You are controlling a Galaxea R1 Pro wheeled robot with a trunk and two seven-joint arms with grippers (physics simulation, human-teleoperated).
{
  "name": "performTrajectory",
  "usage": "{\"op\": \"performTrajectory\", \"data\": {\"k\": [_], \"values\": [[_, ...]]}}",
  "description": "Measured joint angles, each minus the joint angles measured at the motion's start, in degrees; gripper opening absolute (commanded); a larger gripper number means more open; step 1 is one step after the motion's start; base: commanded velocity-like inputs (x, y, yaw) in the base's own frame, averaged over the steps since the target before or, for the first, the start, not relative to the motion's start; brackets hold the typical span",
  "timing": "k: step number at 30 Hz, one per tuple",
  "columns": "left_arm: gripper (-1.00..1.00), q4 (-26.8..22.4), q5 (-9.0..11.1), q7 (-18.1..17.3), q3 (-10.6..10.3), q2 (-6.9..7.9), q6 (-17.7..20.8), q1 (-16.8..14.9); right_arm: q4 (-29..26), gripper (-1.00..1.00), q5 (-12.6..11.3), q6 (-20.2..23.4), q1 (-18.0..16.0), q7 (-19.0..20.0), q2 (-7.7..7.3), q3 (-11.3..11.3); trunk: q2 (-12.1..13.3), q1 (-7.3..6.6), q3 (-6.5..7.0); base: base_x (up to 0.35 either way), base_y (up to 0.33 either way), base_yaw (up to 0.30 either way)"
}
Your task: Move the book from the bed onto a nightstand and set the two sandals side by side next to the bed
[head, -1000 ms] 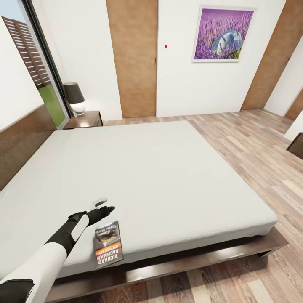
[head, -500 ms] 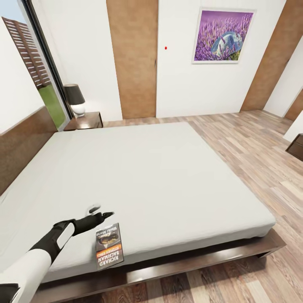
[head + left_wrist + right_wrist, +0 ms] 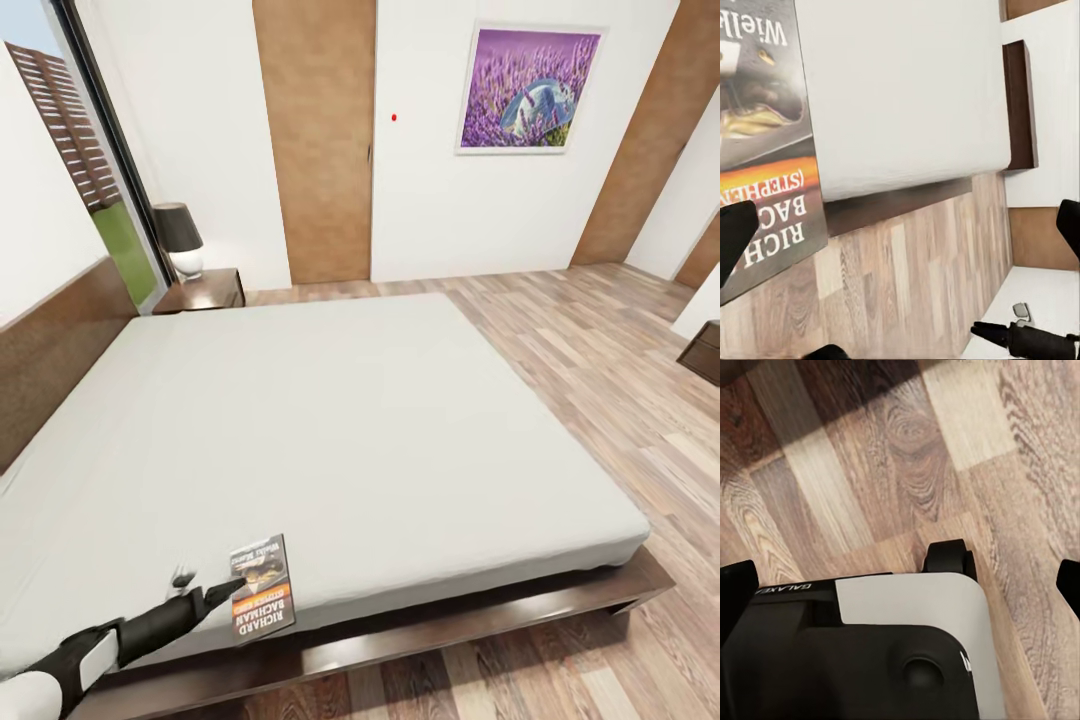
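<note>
The book (image 3: 261, 588) is lying flat on the bed (image 3: 330, 420), at the mattress's near edge and partly overhanging it, so nothing is done yet. The left gripper (image 3: 208, 587) is reaching in low just beside the book, its fingers spread wide, one dark tip overlapping the cover's edge and gripping nothing. The nightstand (image 3: 205, 290) is standing well away, at the bed's far headboard corner, with a lamp (image 3: 178, 238) on it. The right gripper (image 3: 900, 577) is hanging wide over floor planks. Carrying the book and pairing the sandals are both remaining.
</note>
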Motion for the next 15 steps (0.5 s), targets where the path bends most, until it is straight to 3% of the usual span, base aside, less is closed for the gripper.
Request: {"op": "performTrajectory", "data": {"k": [6, 15], "values": [[1.0, 4.69, 0.13, -3.27, -0.98, 0.18, -7.85, 1.71, 0.0, 1.0, 0.03, 0.0, -0.01, 0.0, 0.0, 0.02, 1.22, -0.67, 0.54, 0.0, 0.0, 0.024], [1.0, 5.13, 0.23, -3.48, -0.82, 0.15, -9.19, 3.62, 0.01, 1.0, 0.09, 0.01, -0.03, 0.0, 0.0, 0.03, 1.22, -0.67, 0.55, 0.0, 0.0, 0.245]]}}
